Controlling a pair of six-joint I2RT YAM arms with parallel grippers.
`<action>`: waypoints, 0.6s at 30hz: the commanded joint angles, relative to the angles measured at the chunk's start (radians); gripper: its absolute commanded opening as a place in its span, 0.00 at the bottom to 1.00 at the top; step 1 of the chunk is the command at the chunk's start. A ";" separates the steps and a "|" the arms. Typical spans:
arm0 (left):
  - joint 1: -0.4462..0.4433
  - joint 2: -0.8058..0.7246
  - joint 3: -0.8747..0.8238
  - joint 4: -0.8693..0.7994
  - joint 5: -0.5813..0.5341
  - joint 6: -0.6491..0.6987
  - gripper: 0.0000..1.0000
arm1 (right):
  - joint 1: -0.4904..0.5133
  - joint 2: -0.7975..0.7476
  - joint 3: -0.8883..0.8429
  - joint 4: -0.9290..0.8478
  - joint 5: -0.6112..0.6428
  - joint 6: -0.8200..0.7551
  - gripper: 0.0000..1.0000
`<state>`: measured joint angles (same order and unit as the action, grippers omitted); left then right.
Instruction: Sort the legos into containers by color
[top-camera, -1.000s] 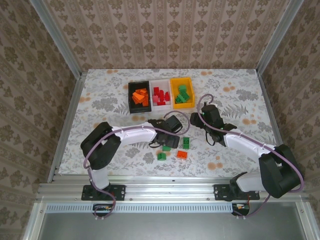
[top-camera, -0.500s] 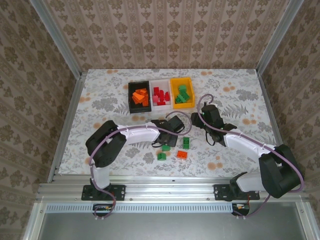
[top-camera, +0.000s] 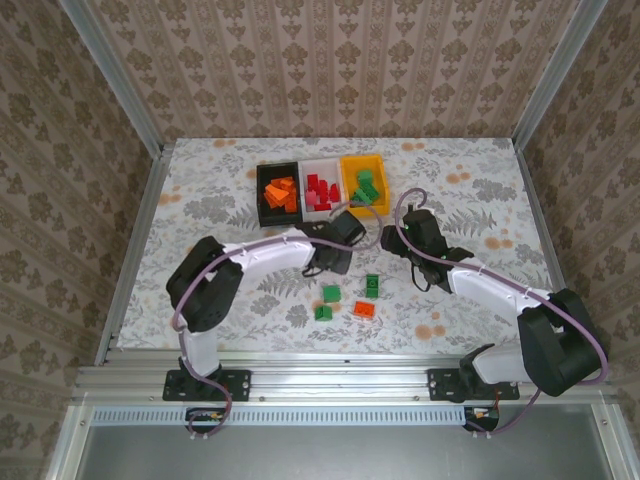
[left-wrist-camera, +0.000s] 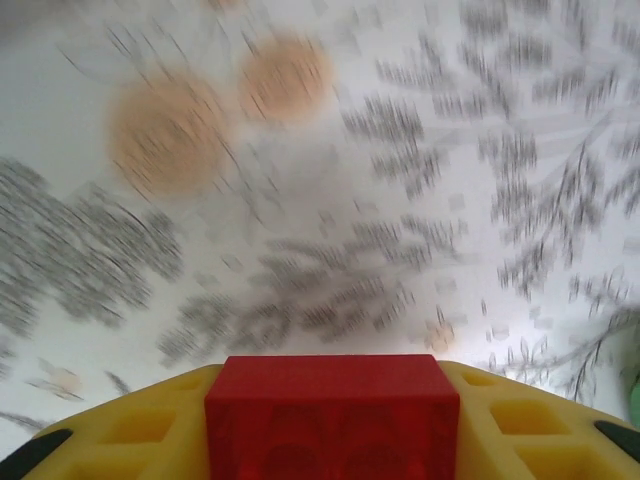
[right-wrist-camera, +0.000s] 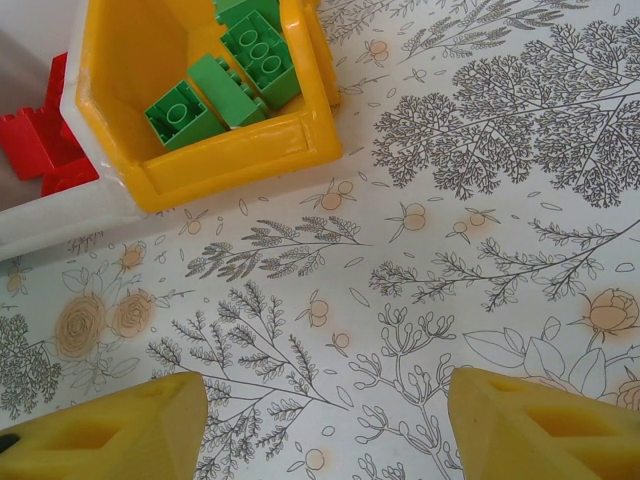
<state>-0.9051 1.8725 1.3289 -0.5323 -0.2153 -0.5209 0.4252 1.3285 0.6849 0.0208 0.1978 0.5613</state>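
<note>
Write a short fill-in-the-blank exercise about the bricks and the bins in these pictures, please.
1. The held brick in the left gripper is ___.
2. The yellow bin holds ___ bricks.
3. The orange bricks lie in the ___ bin.
4. Near three loose green bricks, one ___ brick lies on the table.

Missing words: red, green, black, orange.

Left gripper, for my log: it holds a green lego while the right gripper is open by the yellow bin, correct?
The left gripper holds a red lego, not green; the left wrist view shows it. The right gripper is open by the yellow bin.
</note>
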 joint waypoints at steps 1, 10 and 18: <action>0.086 -0.043 0.109 -0.033 -0.024 0.094 0.44 | -0.003 -0.021 -0.014 0.024 0.000 0.005 0.66; 0.244 0.206 0.476 -0.058 0.037 0.221 0.46 | -0.003 0.001 -0.013 0.033 -0.001 0.006 0.65; 0.285 0.415 0.743 -0.101 0.102 0.249 0.52 | -0.003 -0.018 -0.021 0.031 0.008 -0.001 0.65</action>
<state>-0.6327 2.2616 1.9915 -0.5728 -0.1505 -0.3096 0.4252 1.3285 0.6765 0.0425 0.1978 0.5610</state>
